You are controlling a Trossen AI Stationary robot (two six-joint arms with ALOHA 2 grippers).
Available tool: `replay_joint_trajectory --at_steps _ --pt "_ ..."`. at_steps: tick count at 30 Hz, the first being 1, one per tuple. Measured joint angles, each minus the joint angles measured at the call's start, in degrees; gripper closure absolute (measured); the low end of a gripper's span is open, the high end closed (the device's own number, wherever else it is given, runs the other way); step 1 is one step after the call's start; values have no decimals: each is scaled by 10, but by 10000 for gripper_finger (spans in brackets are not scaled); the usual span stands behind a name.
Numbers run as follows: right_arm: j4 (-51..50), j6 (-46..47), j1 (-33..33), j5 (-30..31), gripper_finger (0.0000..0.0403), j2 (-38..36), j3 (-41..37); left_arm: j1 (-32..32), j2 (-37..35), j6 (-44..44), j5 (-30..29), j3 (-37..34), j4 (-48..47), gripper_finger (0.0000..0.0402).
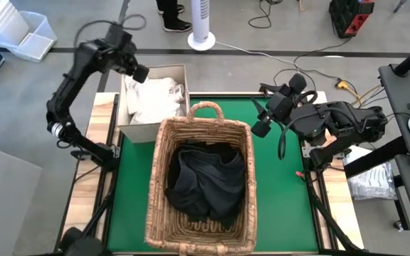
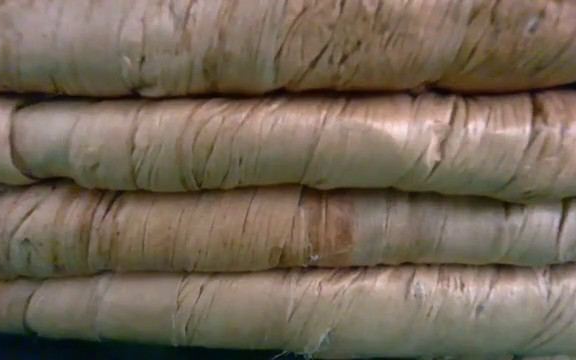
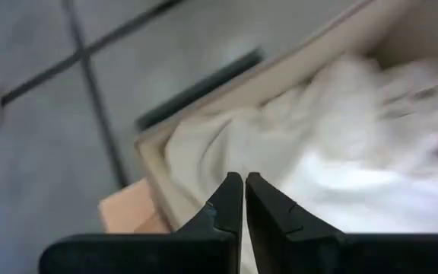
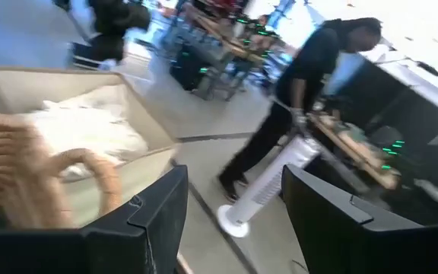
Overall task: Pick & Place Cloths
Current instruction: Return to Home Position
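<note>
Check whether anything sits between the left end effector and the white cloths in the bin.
Nothing visible. The left end effector, shut, hangs above the open-topped bin, and the white cloths lie uncovered below it.

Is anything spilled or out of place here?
Nothing stands out. White cloths lie in the box, dark cloths in the wicker basket, none on the green mat. Left gripper, shut, hangs over the box; right gripper, open, beside the basket.
</note>
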Motion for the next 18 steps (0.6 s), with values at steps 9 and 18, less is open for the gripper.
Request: replay_joint_trajectory --at_steps 9,18 --pt "-1 27 -37 -155 221 -23 0 -78 -77 26 96 138 62 401" --pt "1 14 -87 -306 267 -48 -5 -223 -169 40 192 159 66 401"
